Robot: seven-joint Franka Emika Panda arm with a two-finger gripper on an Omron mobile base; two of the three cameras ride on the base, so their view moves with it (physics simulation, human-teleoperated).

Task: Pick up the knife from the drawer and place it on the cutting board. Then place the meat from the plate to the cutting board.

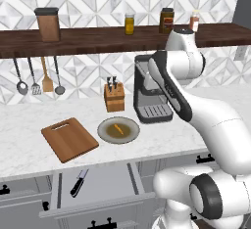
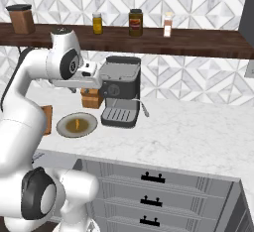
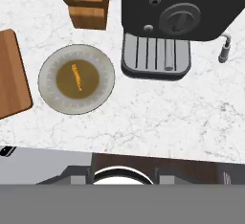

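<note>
Marble counter (image 1: 29, 149): meat (image 1: 118, 128) on plate (image 1: 105, 134), board (image 1: 69, 138) bare; knife (image 1: 79, 182) in open drawer (image 1: 105, 186). Gripper state: cannot tell.

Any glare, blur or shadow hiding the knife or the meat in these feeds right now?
Left base view: even light, no glare; the knife lies sharp in the open drawer, the meat reads small on the plate. Hand view: crisp, meat clear. Right base view: the arm covers most of the cutting board.
</note>
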